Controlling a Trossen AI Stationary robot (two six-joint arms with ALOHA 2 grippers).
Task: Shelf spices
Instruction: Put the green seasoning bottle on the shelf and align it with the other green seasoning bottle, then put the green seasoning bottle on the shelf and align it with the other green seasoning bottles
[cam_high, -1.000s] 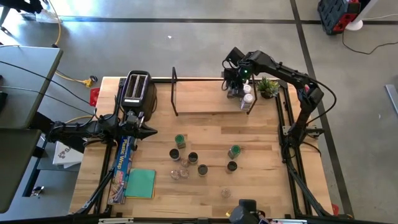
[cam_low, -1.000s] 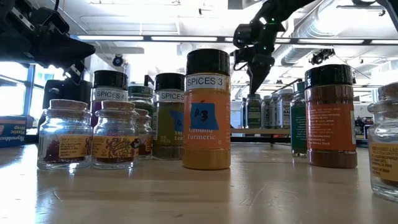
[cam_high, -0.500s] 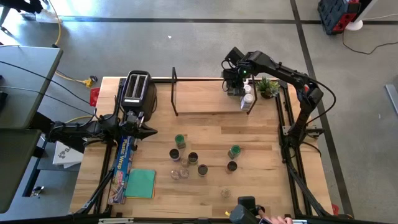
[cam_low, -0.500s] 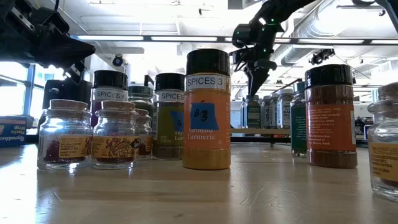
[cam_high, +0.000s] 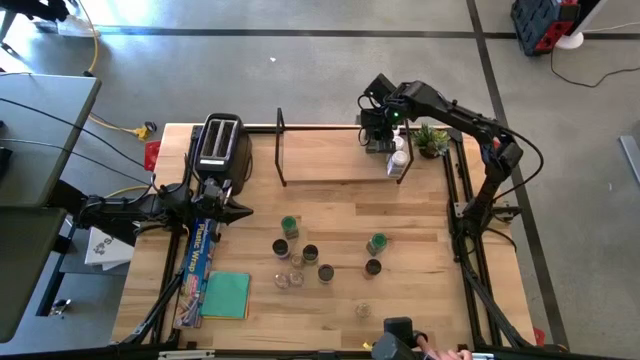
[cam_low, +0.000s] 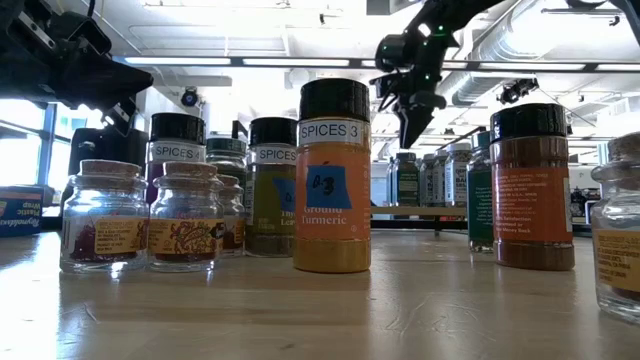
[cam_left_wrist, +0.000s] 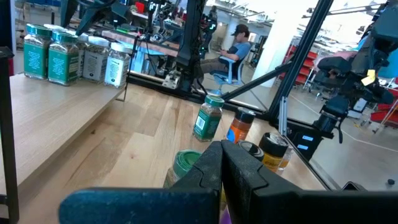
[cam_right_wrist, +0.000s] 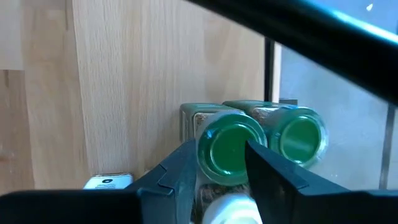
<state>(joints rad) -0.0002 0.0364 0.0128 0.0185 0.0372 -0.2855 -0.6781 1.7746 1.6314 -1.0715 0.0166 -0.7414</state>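
My right gripper (cam_high: 386, 130) hangs open over the right end of the shelf (cam_high: 330, 165). In the right wrist view its fingers stand on either side of a green-lidded jar (cam_right_wrist: 231, 148) without touching it. A second green-lidded jar (cam_right_wrist: 303, 134) and a white lid (cam_right_wrist: 227, 208) stand beside that jar. The low view shows my right gripper (cam_low: 413, 128) above the row of jars on the shelf (cam_low: 430, 178). Several more spice jars (cam_high: 310, 253) stand upright on the table's middle. My left gripper (cam_high: 240, 208) waits shut near the table's left edge.
A toaster (cam_high: 218, 145) stands at the far left, and a small plant (cam_high: 432, 140) sits right of the shelf. A long box (cam_high: 197, 262) and a green pad (cam_high: 227, 295) lie near left. A person's hand (cam_high: 442, 352) shows at the near edge.
My right gripper has risen a little above the jars on the shelf and drawn slightly toward the table's far edge. The jars below it have stayed standing.
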